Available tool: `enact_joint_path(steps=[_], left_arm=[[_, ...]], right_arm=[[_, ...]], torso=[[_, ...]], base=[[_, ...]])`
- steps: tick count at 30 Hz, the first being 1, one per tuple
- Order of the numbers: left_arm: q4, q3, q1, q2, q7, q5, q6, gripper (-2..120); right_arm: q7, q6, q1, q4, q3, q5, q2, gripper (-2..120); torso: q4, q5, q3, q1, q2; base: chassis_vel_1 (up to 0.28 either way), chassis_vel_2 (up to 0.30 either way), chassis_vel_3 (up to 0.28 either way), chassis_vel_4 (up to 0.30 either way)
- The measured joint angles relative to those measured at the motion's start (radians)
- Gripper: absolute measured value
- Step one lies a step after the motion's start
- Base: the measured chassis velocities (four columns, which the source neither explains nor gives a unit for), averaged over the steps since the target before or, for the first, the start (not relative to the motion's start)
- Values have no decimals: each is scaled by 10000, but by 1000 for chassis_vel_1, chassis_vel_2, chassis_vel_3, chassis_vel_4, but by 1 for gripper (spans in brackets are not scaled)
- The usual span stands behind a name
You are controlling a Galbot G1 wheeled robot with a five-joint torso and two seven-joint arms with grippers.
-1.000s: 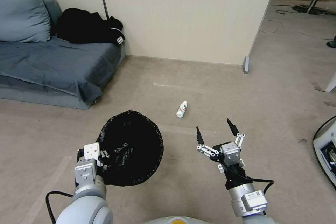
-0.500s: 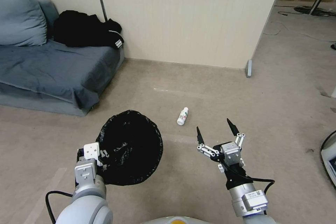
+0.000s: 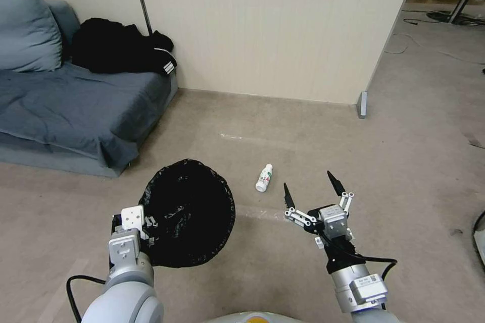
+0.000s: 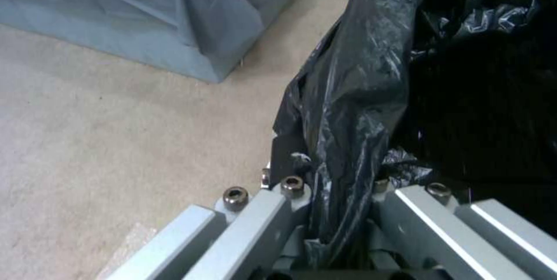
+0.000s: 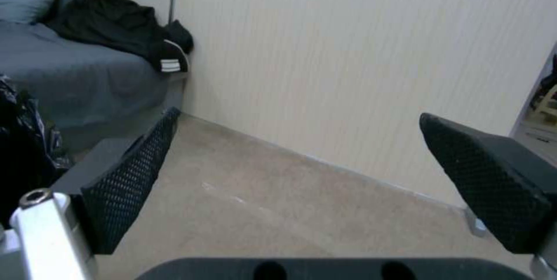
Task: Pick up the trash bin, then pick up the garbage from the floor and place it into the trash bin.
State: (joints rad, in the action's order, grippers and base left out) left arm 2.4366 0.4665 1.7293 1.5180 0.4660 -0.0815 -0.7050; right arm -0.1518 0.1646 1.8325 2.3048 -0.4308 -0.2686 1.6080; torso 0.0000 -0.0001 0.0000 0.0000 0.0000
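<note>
The trash bin (image 3: 189,212), lined with a crinkly black bag, hangs above the floor at lower left. My left gripper (image 3: 144,224) is shut on its near rim; in the left wrist view the bag-covered rim (image 4: 348,110) runs between the fingers of that gripper (image 4: 342,197). One piece of garbage, a small white bottle (image 3: 263,178) with a green-and-red label, lies on the carpet ahead. My right gripper (image 3: 311,189) is held open above the floor, just right of and nearer than the bottle. Its black fingertips (image 5: 130,180) stand wide apart with nothing between them.
A grey sofa (image 3: 76,106) with a cushion and black clothing (image 3: 118,53) stands at the left. A beige partition wall (image 3: 273,25) closes the far side, ending in a post foot (image 3: 361,105). Open carpet extends to the right, with cables (image 3: 444,17) far back.
The whole view has shifted as the camera moved: the bottle is now lower in the picture, closer to my right gripper. Both grippers keep their poses.
</note>
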Motion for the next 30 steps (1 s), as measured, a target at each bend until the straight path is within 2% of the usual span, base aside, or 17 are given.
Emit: enact_joint_path(steps=[30], left_arm=[[-60,0,-32,32,-16,55,50,1]], right_arm=[[-5,-26,-1,-25,-13,-4,0,100]], torso=[[-1,1,0,1,0]], base=[[-95,98,96,-95]])
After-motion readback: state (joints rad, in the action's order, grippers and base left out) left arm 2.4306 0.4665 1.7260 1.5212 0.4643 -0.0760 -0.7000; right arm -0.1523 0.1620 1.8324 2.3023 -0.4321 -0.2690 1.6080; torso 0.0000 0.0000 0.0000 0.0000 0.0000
